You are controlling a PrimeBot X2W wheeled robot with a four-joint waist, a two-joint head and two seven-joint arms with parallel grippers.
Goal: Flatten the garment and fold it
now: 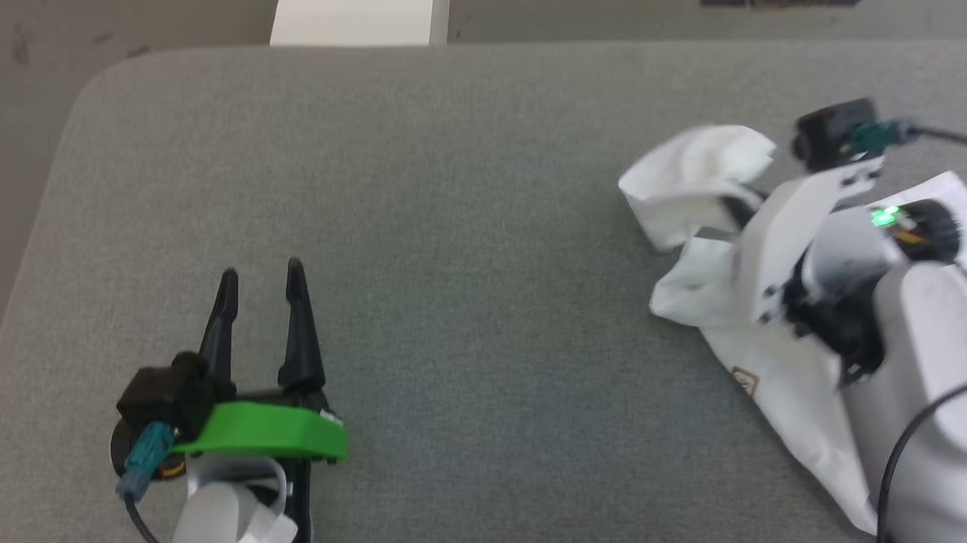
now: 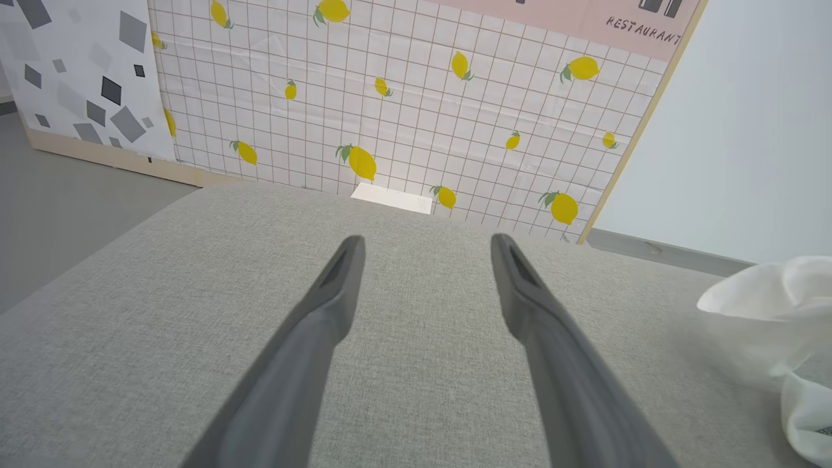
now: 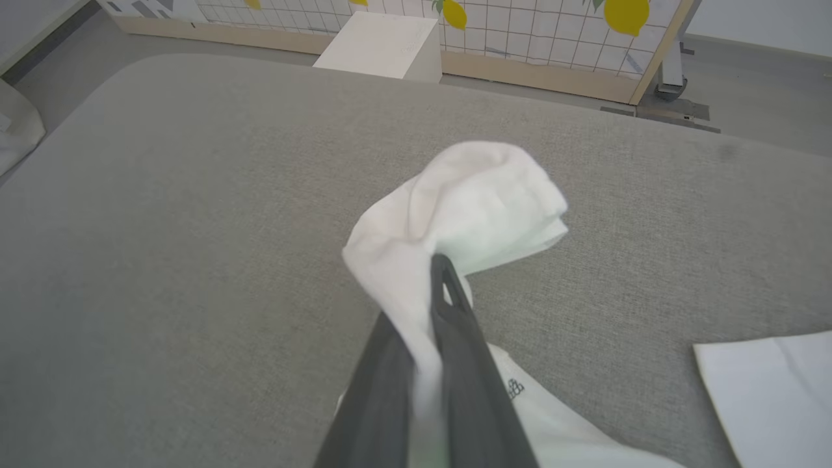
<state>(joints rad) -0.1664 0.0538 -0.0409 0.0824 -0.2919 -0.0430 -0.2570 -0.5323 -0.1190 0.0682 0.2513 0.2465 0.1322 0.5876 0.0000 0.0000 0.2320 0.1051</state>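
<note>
The garment (image 1: 696, 176) is a crumpled white shirt at the right of the grey padded surface (image 1: 447, 183), with a small yellowish label (image 1: 745, 382) on its near part. My right gripper (image 1: 730, 212) reaches into its bunched upper folds. In the right wrist view my right gripper (image 3: 432, 283) is shut on a raised fold of the garment (image 3: 468, 201), and the fabric is pinched between the dark fingers. My left gripper (image 1: 261, 271) rests open at the lower left, far from the cloth and holding nothing. In the left wrist view my left gripper (image 2: 427, 239) stands wide apart, with the garment (image 2: 767, 299) at the right edge.
A white box (image 1: 358, 14) stands on the floor beyond the far edge of the surface. A lemon-patterned wall panel (image 2: 416, 97) rises behind it. A flat white piece (image 3: 773, 383) lies right of the pinched fold; I cannot tell whether it belongs to the garment.
</note>
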